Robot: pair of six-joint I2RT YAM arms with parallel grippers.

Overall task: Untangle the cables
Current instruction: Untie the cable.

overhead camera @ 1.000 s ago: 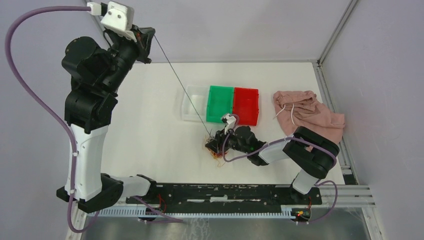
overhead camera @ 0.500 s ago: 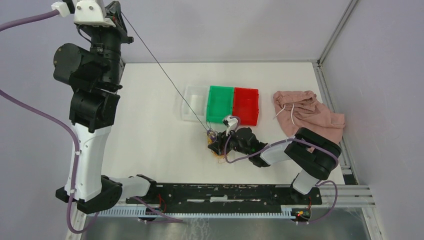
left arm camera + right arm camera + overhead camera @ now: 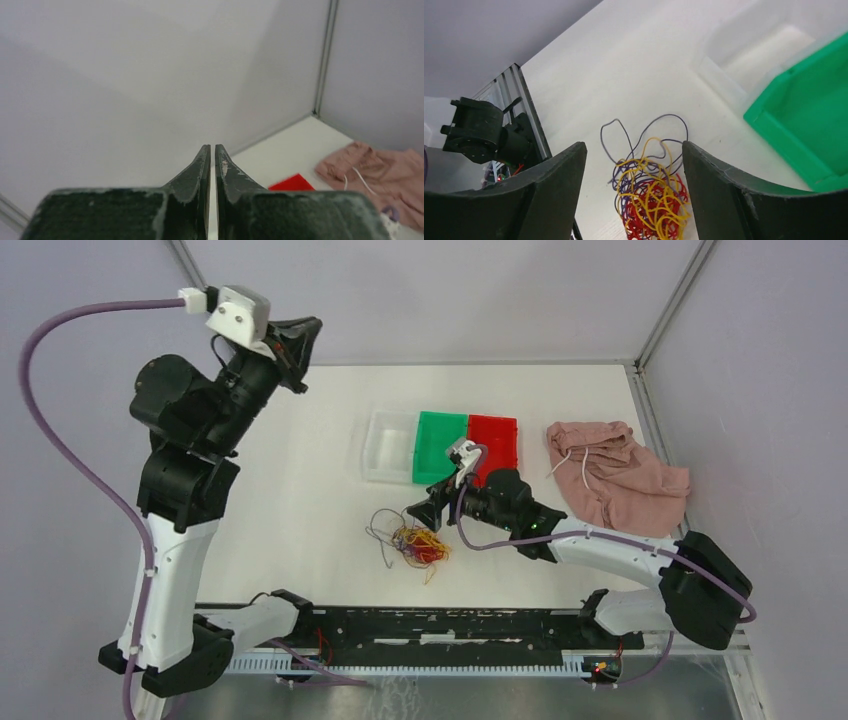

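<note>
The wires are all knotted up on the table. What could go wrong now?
The wires lie in one tight clump, so the open right gripper may catch several at once and drag the whole knot. The green bin sits close by; a dragged clump might snag on its wall. The left gripper is raised high, nearly shut and empty, so nothing pins the clump down.

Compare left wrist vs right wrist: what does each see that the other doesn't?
Left wrist only: left claw, nearly shut and empty; a corner of the red bin; cloth; walls. Right wrist only: right claw, open; cables; green bin; clear bin. Both: table.
</note>
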